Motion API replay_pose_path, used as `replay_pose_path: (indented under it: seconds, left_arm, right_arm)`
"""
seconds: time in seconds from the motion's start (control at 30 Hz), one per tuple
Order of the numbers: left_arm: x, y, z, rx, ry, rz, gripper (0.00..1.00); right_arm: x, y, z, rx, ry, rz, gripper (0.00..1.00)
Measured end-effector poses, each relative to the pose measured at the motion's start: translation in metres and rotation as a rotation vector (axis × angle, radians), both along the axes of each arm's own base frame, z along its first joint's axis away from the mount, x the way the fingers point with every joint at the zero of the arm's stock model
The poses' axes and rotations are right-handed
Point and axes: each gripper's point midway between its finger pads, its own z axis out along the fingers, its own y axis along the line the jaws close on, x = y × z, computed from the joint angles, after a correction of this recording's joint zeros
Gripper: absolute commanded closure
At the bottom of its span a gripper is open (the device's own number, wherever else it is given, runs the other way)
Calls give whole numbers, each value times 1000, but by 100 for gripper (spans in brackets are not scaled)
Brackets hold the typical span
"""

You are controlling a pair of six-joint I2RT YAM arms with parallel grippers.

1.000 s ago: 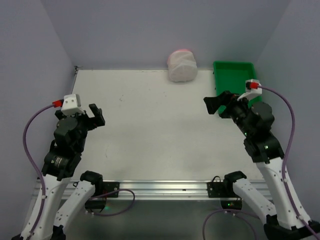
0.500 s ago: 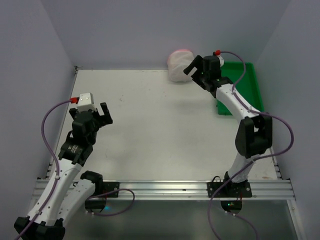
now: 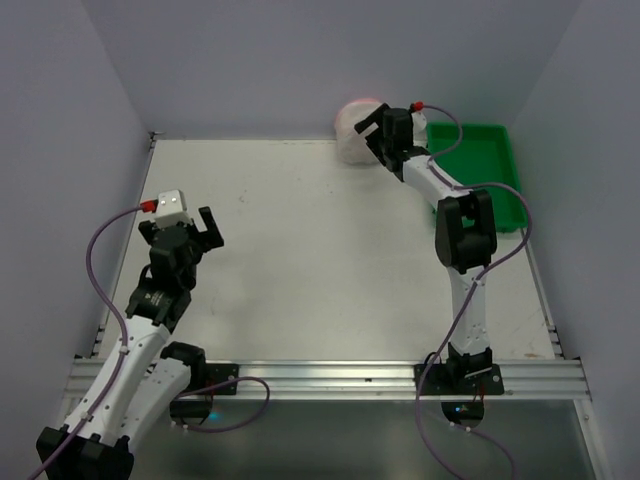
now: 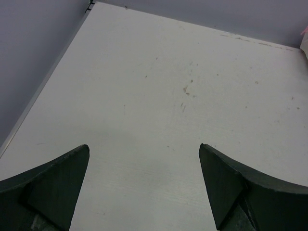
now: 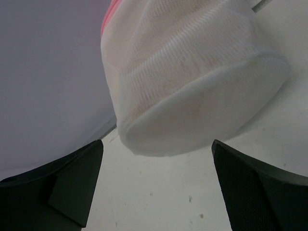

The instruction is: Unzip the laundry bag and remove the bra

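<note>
Right tool (image 3: 371,131) gapes fully, holding nothing, at the laundry bag (image 3: 350,130), 12 o'clock on the worktop (image 3: 300,250). Approach step, I judge; next I must find and pinch its zip pull.

white mesh laundry bag (image 5: 187,82); matt, speckled table (image 4: 183,91).

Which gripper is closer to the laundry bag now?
Right. The right gripper is open right beside the laundry bag; the left gripper hovers far off at the left of the table.
</note>
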Motion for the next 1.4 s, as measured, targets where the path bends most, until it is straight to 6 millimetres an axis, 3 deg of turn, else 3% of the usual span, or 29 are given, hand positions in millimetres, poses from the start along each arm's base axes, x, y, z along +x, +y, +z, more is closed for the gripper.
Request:
replay_pose_path:
  seconds: [0.13, 0.23, 0.4, 0.47, 0.5, 0.57, 0.6, 0.7, 0.73, 0.83, 0.97, 1.13, 1.3, 1.4]
  left_arm:
    - [5, 2, -7, 4, 25, 9, 0]
    - [7, 1, -11, 6, 40, 2, 0]
    - [9, 0, -16, 7, 58, -6, 0]
    - [9, -1, -18, 7, 64, -9, 0]
    - [9, -1, -18, 7, 65, -10, 0]
    - [10, -1, -19, 6, 69, -11, 0]
    - [10, -1, -20, 7, 70, -11, 0]
    - [10, -3, -21, 4, 76, -21, 0]
    - [10, -3, -21, 3, 77, -24, 0]
    - [10, -4, -21, 2, 77, -26, 0]
    - [10, -4, -21, 2, 77, -29, 0]
    - [10, -3, -22, 2, 79, -26, 0]
    - [11, -2, -24, 3, 87, -21, 0]
    - [12, -2, -26, 5, 94, -20, 0]
  right_arm:
    - [25, 8, -13, 30, -44, 0, 9]
    - [34, 13, -31, 63, -51, 4, 19]
    - [41, 11, -51, 115, -42, -12, 66]
    - [41, 10, -53, 136, -44, -14, 76]
    - [42, 10, -52, 145, -53, -13, 86]
    - [38, 10, -54, 154, -55, -4, 92]
    - [37, 9, -55, 155, -54, -3, 92]
    - [32, 7, -53, 158, -59, 6, 67]
    - [29, 8, -52, 158, -62, 18, 51]
    - [18, 8, -42, 161, -73, 32, 27]
    - [14, 6, -16, 165, -117, 37, 15]
    - [22, 6, 14, 171, -179, 38, 8]
    - [42, 3, 38, 172, -250, 22, 3]
    - [59, -4, 35, 165, -269, 4, 3]
